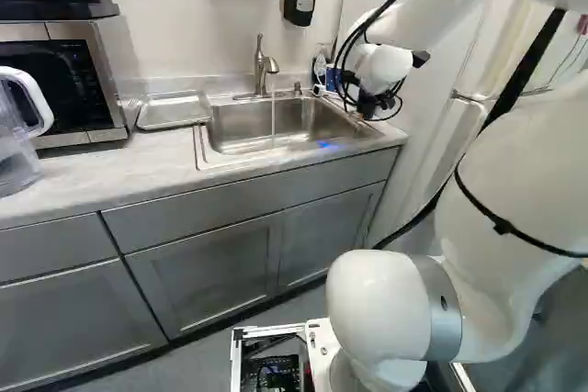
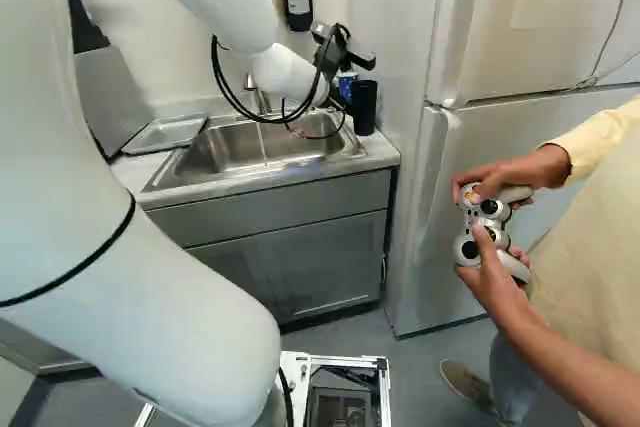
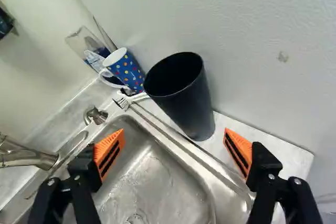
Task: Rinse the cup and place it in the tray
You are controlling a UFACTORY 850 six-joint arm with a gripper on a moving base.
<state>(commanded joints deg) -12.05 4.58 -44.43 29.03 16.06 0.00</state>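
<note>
The fingers point(image 3: 109, 151) are held wide open, empty, likely so the black cup point(image 3: 186, 100), stood on the table point(image 3: 295, 162) right of the sink point(image 3: 163, 174), can be gripped (water point(image 1: 273, 117) is being run).

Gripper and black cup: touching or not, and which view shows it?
Apart. The wrist view shows the gripper open, counter visible between one finger and the black cup, sink between the cup and the other.

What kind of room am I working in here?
Probably a small kitchen or break room: a steel sink with its tap running, a microwave on the counter, and what looks like a fridge.
</note>
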